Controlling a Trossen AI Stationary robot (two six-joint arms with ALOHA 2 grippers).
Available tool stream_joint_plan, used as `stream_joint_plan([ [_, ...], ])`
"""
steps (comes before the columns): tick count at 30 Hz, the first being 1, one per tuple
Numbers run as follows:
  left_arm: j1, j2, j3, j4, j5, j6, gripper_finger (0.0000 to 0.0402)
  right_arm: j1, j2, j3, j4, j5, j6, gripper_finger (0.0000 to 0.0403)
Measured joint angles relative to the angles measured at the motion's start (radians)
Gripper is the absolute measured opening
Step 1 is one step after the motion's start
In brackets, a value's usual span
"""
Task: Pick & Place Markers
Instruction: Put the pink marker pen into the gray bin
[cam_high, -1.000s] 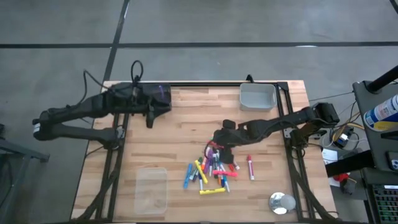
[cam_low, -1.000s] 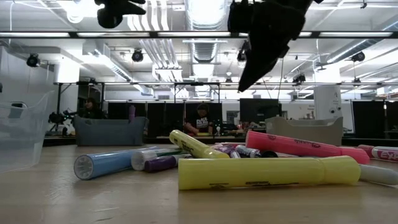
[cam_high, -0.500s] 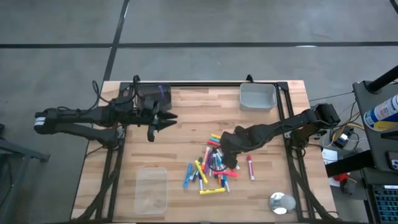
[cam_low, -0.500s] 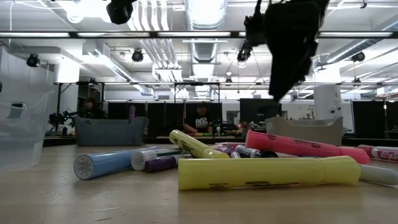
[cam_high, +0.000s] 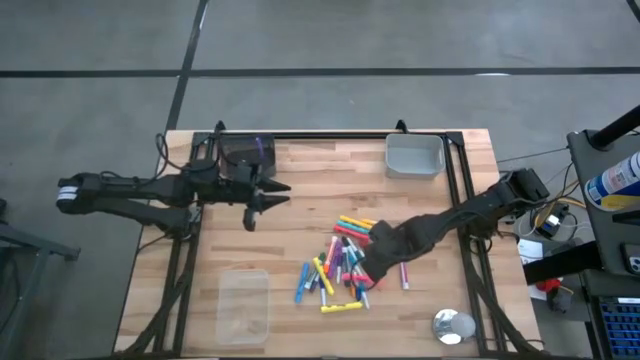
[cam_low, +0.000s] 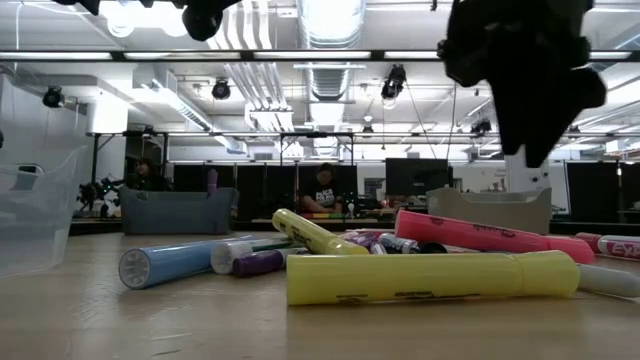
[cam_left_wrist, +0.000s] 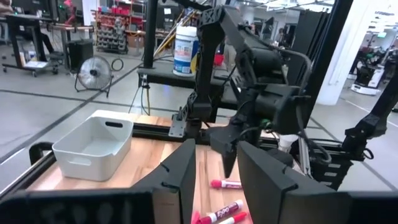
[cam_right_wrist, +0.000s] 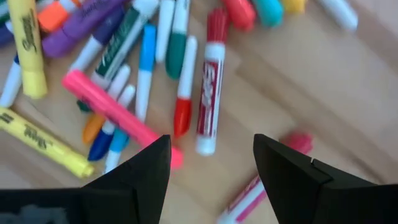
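Observation:
Several markers (cam_high: 335, 268) in mixed colours lie in a loose pile flat on the wooden table (cam_high: 300, 180), right of its middle; the low view shows a yellow one (cam_low: 430, 278) in front and a pink one (cam_low: 480, 235) behind it. My right gripper (cam_high: 364, 274) hangs above the pile's right side, pointing steeply down. It is open, with nothing between its fingers (cam_right_wrist: 211, 162); a red-and-white marker (cam_right_wrist: 209, 81) and a pink one (cam_right_wrist: 118, 115) lie below it. My left gripper (cam_high: 270, 193) hovers open at the far left, pointing level toward the right (cam_left_wrist: 217, 180).
A pale bin (cam_high: 414, 156) stands at the far right corner, also seen in the left wrist view (cam_left_wrist: 93, 146). A clear plastic container (cam_high: 243, 305) sits near the front left. A small round shiny object (cam_high: 453, 325) lies at the front right. People sit in the room beyond the table.
My right gripper has gone from the pile's far side toward the table's near edge, over the markers, and has rolled about its own axis. My left gripper has turned a little, moved toward the table's right and sunk a little. The markers have not moved.

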Motion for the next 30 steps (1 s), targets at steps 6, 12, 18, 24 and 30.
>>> stream_joint_plan([
  [6, -0.009, 0.01, 0.0, 0.001, 0.001, 0.0, 0.0113, 0.042, 0.0, 0.0, -0.046, -0.011, 0.038, 0.0224],
  [12, -0.012, 0.009, 0.0, 0.015, 0.001, 0.01, 0.0113, 0.073, 0.0, 0.0, -0.094, -0.005, 0.059, 0.0224],
  [18, -0.013, 0.021, 0.0, 0.038, 0.001, 0.054, 0.0113, 0.075, 0.0, 0.0, -0.127, -0.002, 0.085, 0.0224],
  [24, -0.013, 0.039, 0.0, 0.052, 0.001, 0.057, 0.0113, 0.074, -0.001, -0.003, -0.127, -0.001, 0.09, 0.0224],
  [30, -0.013, 0.057, 0.0, 0.07, 0.001, 0.068, 0.0113, 0.094, -0.001, -0.02, -0.13, -0.06, 0.235, 0.0224],
])
